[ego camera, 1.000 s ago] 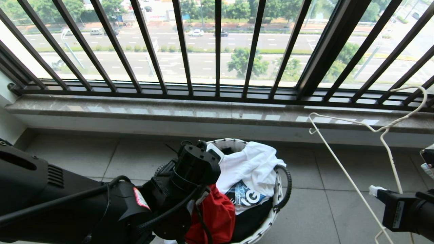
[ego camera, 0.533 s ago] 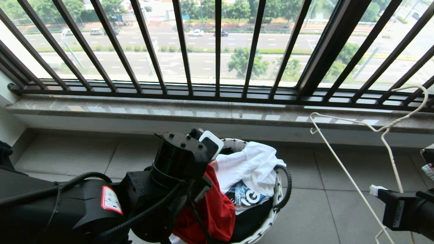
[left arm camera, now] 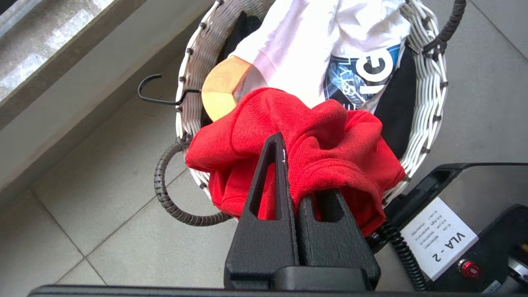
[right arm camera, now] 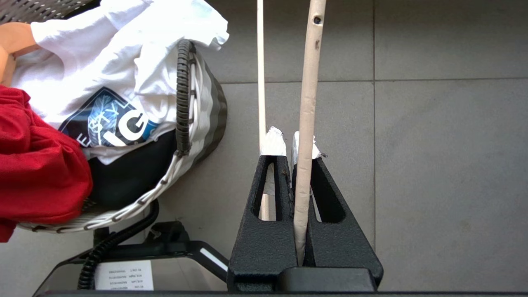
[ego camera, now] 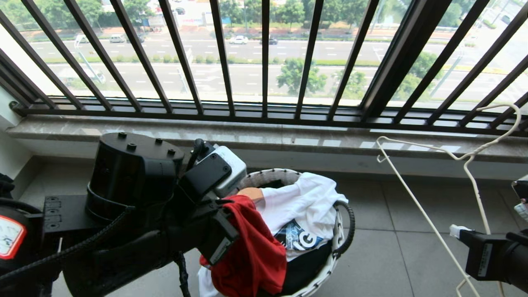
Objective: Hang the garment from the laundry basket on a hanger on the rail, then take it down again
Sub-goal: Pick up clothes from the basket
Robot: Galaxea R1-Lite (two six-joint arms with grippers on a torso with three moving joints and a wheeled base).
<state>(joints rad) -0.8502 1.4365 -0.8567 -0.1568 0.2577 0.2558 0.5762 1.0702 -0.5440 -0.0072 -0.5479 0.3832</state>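
Observation:
The red garment (left arm camera: 321, 136) is bunched up and hangs over the near edge of the laundry basket (left arm camera: 433, 82), lifted partly above it. My left gripper (left arm camera: 295, 165) is shut on a fold of it; cloth drapes over one finger. In the head view the garment (ego camera: 251, 251) hangs below my raised left wrist, beside the basket's woven rim (ego camera: 338, 255). At the right, my right gripper (right arm camera: 291, 142) is shut on the cream-white hanger (right arm camera: 307, 103), which it holds upright over the floor (ego camera: 425, 214). The rail is out of view.
A white printed shirt (ego camera: 305, 206) and black clothing (ego camera: 305, 268) fill the basket, along with a wooden hanger (left arm camera: 220, 88) whose black hook (left arm camera: 152, 88) pokes out. Behind run a stone sill (ego camera: 247, 136) and dark window bars (ego camera: 264, 62). My own base (left arm camera: 474, 231) is close beneath.
My left arm has risen and swung up towards the sill, pulling the red garment higher out of the basket. The right arm and the hanger have stayed still.

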